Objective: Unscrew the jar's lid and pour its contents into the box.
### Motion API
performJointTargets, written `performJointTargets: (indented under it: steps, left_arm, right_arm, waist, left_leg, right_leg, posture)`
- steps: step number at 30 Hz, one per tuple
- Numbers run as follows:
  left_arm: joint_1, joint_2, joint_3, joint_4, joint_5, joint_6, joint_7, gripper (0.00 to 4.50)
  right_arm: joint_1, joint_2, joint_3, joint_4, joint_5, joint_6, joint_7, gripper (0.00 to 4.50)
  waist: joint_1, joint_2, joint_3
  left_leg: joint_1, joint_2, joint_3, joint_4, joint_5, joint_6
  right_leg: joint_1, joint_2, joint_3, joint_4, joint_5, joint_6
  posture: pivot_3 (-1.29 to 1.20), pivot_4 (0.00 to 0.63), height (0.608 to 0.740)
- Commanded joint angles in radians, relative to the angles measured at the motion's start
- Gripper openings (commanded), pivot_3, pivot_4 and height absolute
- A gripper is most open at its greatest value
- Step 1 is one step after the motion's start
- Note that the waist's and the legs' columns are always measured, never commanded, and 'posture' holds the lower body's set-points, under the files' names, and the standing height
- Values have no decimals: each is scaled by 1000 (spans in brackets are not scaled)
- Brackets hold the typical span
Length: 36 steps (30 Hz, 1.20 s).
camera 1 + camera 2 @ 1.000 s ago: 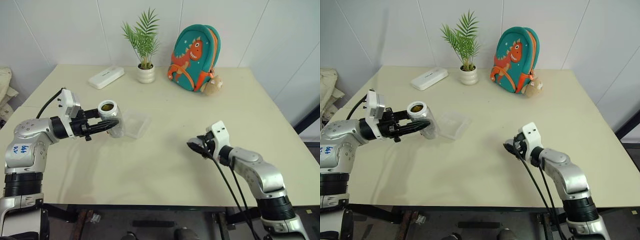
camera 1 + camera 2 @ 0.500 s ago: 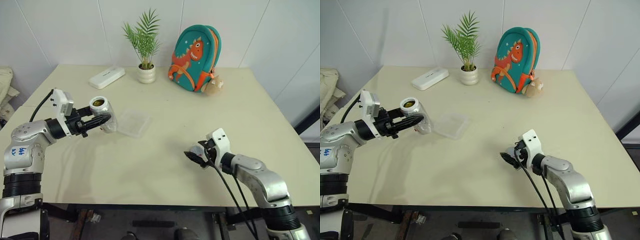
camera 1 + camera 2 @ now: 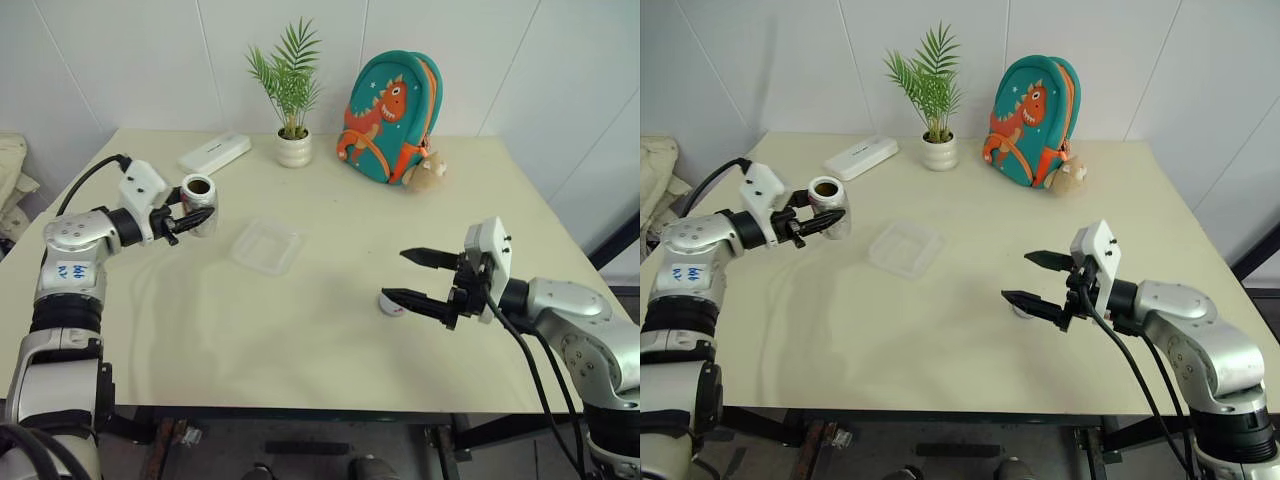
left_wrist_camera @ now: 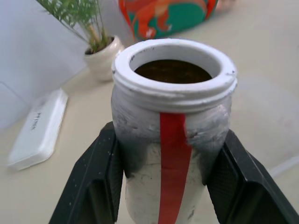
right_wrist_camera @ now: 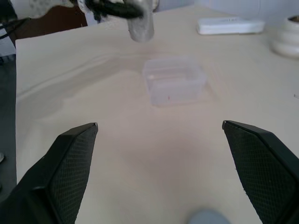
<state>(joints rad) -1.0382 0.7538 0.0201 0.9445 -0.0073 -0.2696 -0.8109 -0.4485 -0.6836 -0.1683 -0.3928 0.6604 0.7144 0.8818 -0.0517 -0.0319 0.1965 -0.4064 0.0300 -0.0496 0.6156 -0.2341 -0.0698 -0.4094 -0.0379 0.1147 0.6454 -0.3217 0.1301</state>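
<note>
I had one jar (image 3: 198, 206) clamped upright in my left gripper (image 3: 186, 214), lifted off the table (image 3: 330, 330) over its left side, its mouth uncovered and something dark visible inside. The two black fingers (image 4: 96, 186) pressed against opposite sides of the jar's body, either side of its red stripe. My right gripper (image 3: 420, 277) hung above the table's right side with its two fingers spread wide apart and nothing between them. One lid (image 3: 392, 303) lay flat on the table just beside the lower of those fingers. One clear box (image 3: 266, 245) sat on the table between my two arms, nearer the jar, and I could not tell whether anything was in it. Along the far edge I counted one potted plant (image 3: 291, 88), one white oblong case (image 3: 214, 154) and one teal backpack (image 3: 388, 116) with a small plush toy (image 3: 426, 172) leaning against it.
</note>
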Motion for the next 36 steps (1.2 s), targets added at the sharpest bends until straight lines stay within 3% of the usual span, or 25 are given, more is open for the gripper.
performJointTargets:
  steps: [1,8,13,17,22,27,36]
  left_arm:
    - [-106,5,-107,127,186,-185,152,2033]
    - [-302,-57,-457,258,628,-445,493,2033]
    - [-413,-96,-674,289,898,-488,778,2033]
    - [-527,-131,-992,286,1271,-400,1147,2033]
    - [-606,-167,-1235,315,1529,-256,1427,2033]
    - [-630,-176,-1301,327,1588,-212,1530,2033]
    - [-601,-176,-1305,323,1586,-142,1610,2033]
  right_arm:
    - [-30,-17,-28,-32,31,-15,-4,4491]
    - [-1,-17,-27,-70,28,-13,-48,4491]
    - [21,-17,-26,-87,24,-12,-74,4491]
    - [32,-29,-51,-100,54,-6,-71,4491]
    - [86,-83,-106,-149,136,27,-24,4491]
    - [88,-107,-113,-120,121,-6,-31,4491]
    - [23,-95,-46,-65,87,-38,-32,4491]
  waist:
    - [-1,0,0]
    - [24,-1,0]
    - [24,-3,2]
    - [24,-8,4]
    - [26,-10,6]
    - [27,-12,7]
    - [26,-12,7]
  left_leg:
    - [0,0,0,-1,0,0]
    - [-4,-1,0,-1,0,0]
    - [-4,-1,1,-1,0,0]
    - [-4,-1,1,0,0,0]
    - [-5,-2,1,-1,-1,0]
    - [-6,-2,2,-1,-1,0]
    - [-6,-2,2,0,-1,0]
  right_leg:
    - [0,0,0,0,0,0]
    - [-3,0,0,-3,0,1]
    - [-3,0,1,-2,-1,1]
    - [-3,0,1,-2,-1,2]
    - [-3,0,2,-2,-2,4]
    - [-4,0,3,-2,-2,5]
    - [-4,0,2,0,-2,5]
  posture:
    - [0,150,740]
    - [0,150,740]
    - [0,150,740]
    - [0,150,740]
    - [0,150,740]
    - [0,150,740]
    - [0,150,740]
